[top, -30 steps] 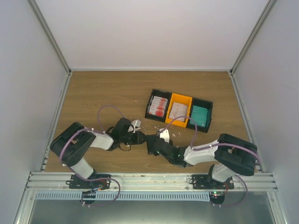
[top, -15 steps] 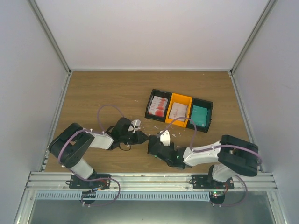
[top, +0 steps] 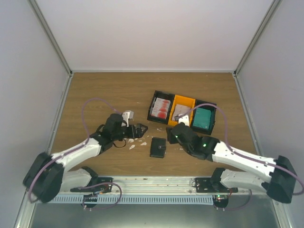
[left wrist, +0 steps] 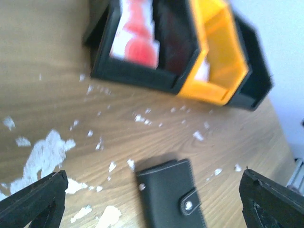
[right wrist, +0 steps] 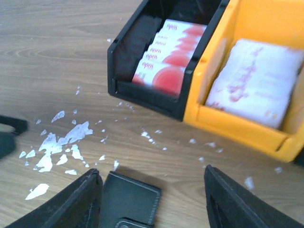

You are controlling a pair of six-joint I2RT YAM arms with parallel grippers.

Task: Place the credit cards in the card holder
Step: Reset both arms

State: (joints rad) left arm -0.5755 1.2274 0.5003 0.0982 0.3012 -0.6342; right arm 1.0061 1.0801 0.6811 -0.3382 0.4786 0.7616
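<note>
At the middle of the table (top: 104,90), your left gripper (top: 140,129) stands with its jaws spread wide and nothing between them; your right gripper (top: 172,134) is parted and empty too. The card holder (top: 157,147) lies flat and closed on the wood between them, at 4 o'clock from the left claw and 7 o'clock from the right, touched by neither. White scraps (top: 135,141) lie at its 10 o'clock. Farther out, at its 1 o'clock, the credit cards (top: 161,108) sit in a row of trays (top: 173,108): red-and-white, whitish, teal.

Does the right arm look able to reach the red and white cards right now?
Probably yes: its open end effector sits close before the red-and-white cards, whose tray is open-topped.
</note>
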